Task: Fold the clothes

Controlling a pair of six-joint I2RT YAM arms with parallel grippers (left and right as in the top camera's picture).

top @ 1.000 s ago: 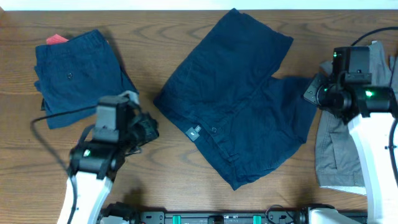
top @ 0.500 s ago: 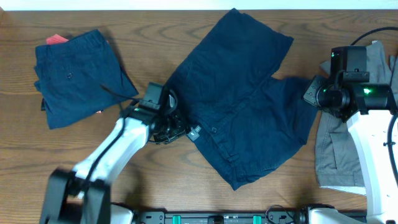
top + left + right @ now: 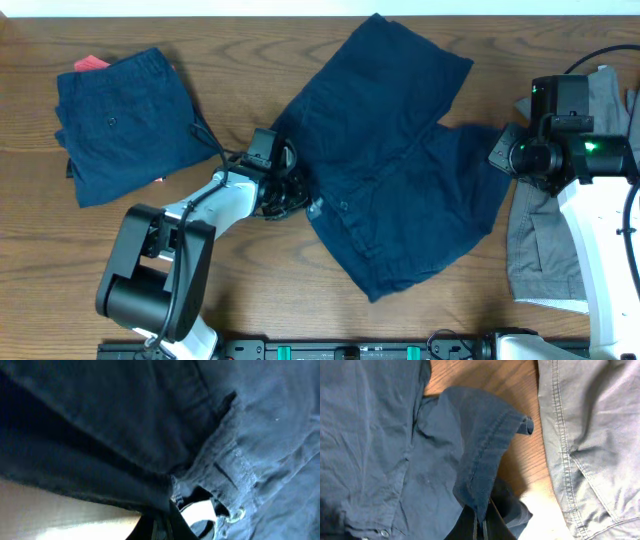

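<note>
Spread mid-frame, the navy shorts (image 3: 390,160) are clenched at the waistband, seemingly, by the left gripper (image 3: 293,195) and pinched at a leg hem by the right gripper (image 3: 480,522), ready for folding.

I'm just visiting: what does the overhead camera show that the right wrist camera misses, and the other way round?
Only overhead: a folded pile of navy shorts at the table's left with something red under it, and the left end effector at the waistband of the spread navy shorts.
Only the right wrist: up close, the right end effector shut on a curled hem of those shorts, and the stitched seams of the grey garment.
Both: the spread navy shorts, the grey garment and the wooden table.
</note>
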